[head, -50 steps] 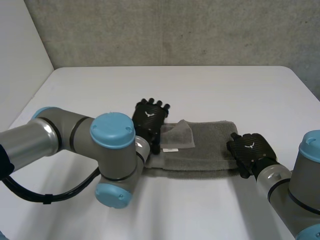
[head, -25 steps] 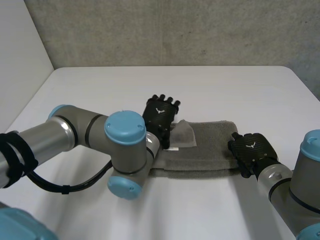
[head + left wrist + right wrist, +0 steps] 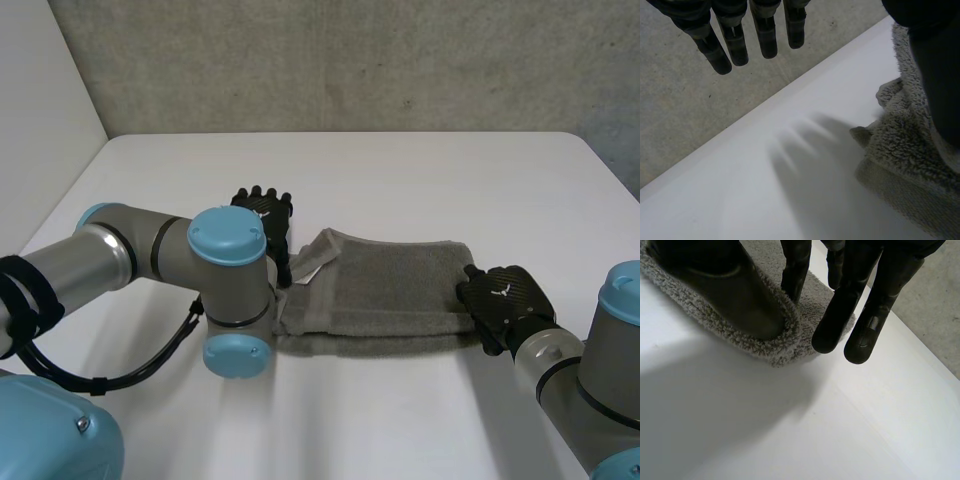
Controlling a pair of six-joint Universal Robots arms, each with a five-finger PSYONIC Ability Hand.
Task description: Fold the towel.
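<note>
A grey towel [image 3: 390,285] lies folded in a long strip across the middle of the white table [image 3: 400,170]. Its left end is rumpled, with a flap [image 3: 312,262] standing up. My left hand [image 3: 262,212] hovers at that left end, open, with its fingers [image 3: 735,45] straight above bare table and the towel [image 3: 905,150] beside its thumb [image 3: 935,65]. My right hand [image 3: 505,298] sits at the towel's right end. There its thumb [image 3: 725,290] lies on the towel's corner [image 3: 775,347], and a curled finger [image 3: 795,270] presses the pile against it.
My left arm's joint [image 3: 230,300] hangs low over bare table, left of the towel. A concrete wall [image 3: 350,60] rises behind the table's far edge [image 3: 790,90]. Bare table lies in front of the towel and to both sides.
My left hand has drawn back leftward at the towel's left end. The flap that lay folded over now stands up there. My right hand's fingers have curled tighter.
</note>
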